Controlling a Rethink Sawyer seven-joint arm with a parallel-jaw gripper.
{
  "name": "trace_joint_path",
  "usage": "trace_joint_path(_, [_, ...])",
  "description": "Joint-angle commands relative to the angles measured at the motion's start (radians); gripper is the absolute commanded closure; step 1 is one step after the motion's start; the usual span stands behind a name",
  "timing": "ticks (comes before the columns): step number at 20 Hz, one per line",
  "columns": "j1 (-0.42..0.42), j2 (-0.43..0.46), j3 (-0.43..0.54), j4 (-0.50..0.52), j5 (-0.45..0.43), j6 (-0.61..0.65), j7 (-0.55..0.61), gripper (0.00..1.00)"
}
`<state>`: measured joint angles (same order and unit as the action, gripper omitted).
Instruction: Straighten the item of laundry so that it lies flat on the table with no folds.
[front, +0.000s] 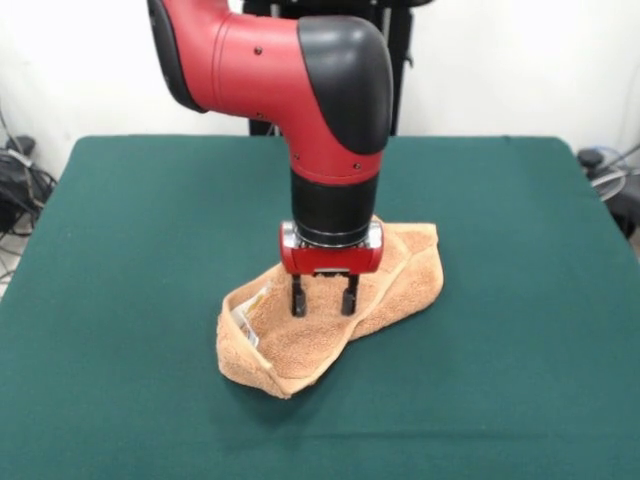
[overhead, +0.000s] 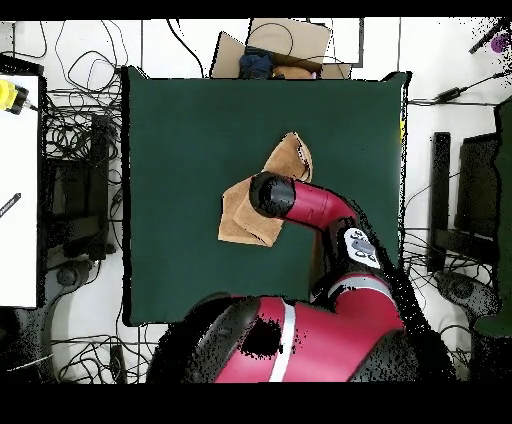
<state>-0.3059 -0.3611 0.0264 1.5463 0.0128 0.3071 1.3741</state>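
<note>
The item of laundry (front: 400, 270) is an orange-tan terry towel, lying folded and bunched in a long diagonal shape on the green table (front: 150, 230). A small white tag (front: 243, 322) shows at its near left end. My gripper (front: 323, 300) points straight down over the towel's middle, its two black fingers open and their tips at the cloth. In the overhead view the towel (overhead: 290, 158) lies near the table's (overhead: 180, 150) centre, and the arm's black end hides its middle and the gripper.
Green tabletop surrounds the towel on all sides. Cables and equipment (overhead: 75, 190) lie on the floor beside the table. A cardboard box (overhead: 290, 45) sits beyond the table's far edge in the overhead view.
</note>
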Motion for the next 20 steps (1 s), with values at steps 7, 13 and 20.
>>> trace_joint_path(7, [-0.025, 0.222, 0.131, 0.024, -0.109, -0.223, 0.130, 1.00])
trace_joint_path(13, [-0.018, 0.218, 0.125, 0.014, -0.103, -0.194, 0.133, 1.00])
trace_joint_path(20, [0.003, 0.209, 0.107, 0.001, -0.086, -0.155, 0.142, 1.00])
